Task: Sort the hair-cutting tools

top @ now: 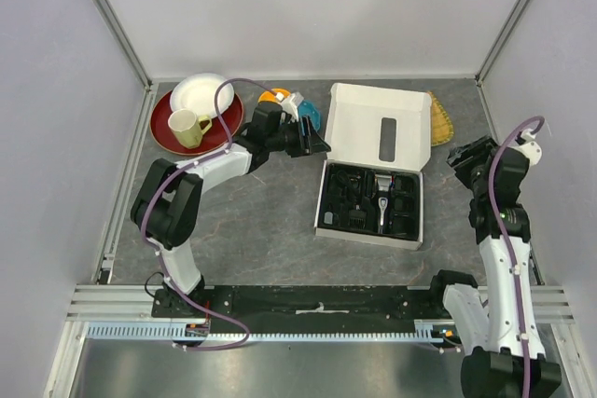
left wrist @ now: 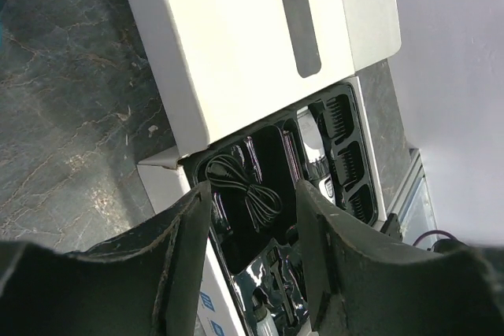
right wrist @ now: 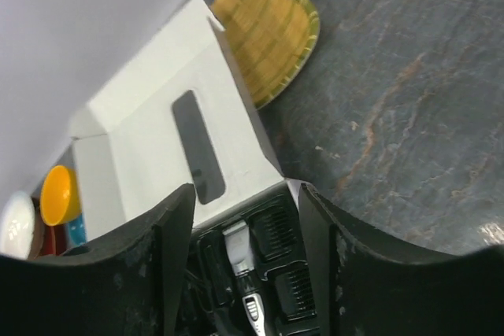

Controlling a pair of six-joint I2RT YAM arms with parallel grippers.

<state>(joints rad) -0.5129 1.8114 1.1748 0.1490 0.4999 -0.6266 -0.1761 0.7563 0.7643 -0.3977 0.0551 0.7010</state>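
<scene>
Both parted, empty, left gripper and right gripper flank the box, perhaps a mat behind.

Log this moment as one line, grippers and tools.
left gripper: open, empty | right gripper: open, empty | clipper, cord: in box

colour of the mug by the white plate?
Pale yellow; the mug shows best in the top external view.

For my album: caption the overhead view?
Left arm and right arm flank an open white box, its black tray holding the clipper and comb attachments.
</scene>
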